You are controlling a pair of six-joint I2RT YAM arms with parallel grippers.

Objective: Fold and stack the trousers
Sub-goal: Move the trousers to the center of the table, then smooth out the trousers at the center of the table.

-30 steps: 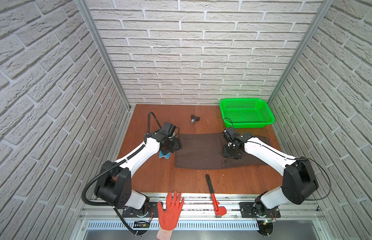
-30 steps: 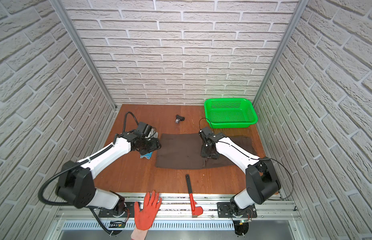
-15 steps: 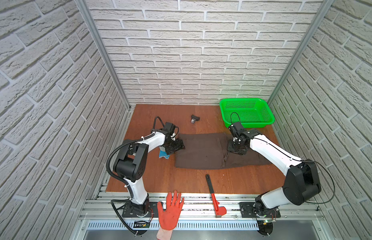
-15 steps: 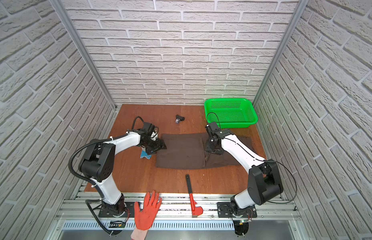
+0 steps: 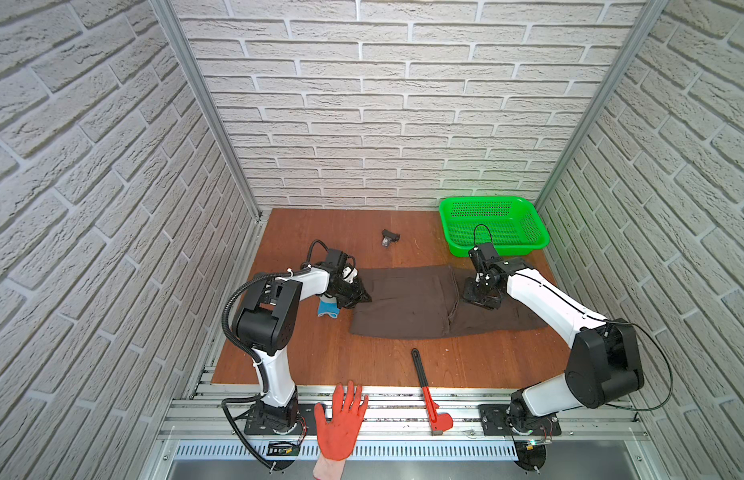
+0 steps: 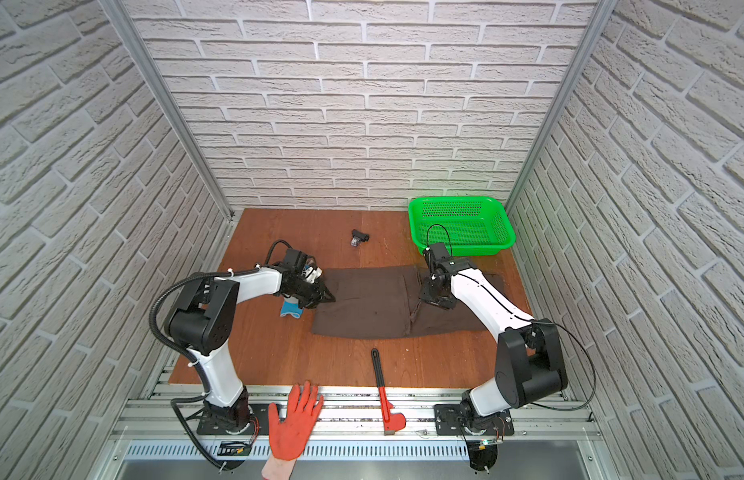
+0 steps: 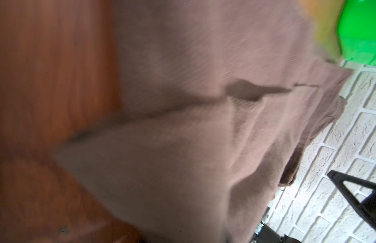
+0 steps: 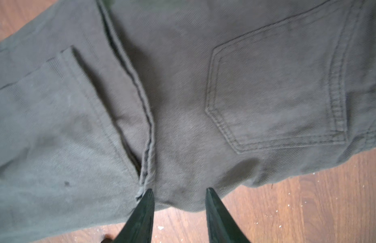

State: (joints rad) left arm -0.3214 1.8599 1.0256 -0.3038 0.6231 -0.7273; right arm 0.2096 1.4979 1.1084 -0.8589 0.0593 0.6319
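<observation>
The dark brown trousers (image 5: 403, 303) (image 6: 370, 303) lie flat across the wooden table, part of a leg doubled over the middle. At their left end, in both top views, the fingers of my left gripper (image 5: 359, 294) (image 6: 325, 296) come together on the middle of the cloth's edge. In the left wrist view the trousers (image 7: 182, 147) rise right up to the camera and hide one of the jaws. My right gripper (image 5: 480, 297) (image 8: 178, 190) stands open over the seat seam. Its fingertips (image 8: 149, 192) straddle the edge of the trousers (image 8: 246, 84), near a back pocket.
A green basket (image 5: 493, 224) stands at the back right. A grey glove with a blue cuff (image 5: 327, 309) lies under my left wrist. A small black object (image 5: 389, 238) sits behind the trousers. A red-headed tool (image 5: 426, 386) and an orange glove (image 5: 341, 415) lie at the front edge.
My left gripper has stayed at the trousers' left edge and closed there. My right gripper has shifted a little to the right along the cloth.
</observation>
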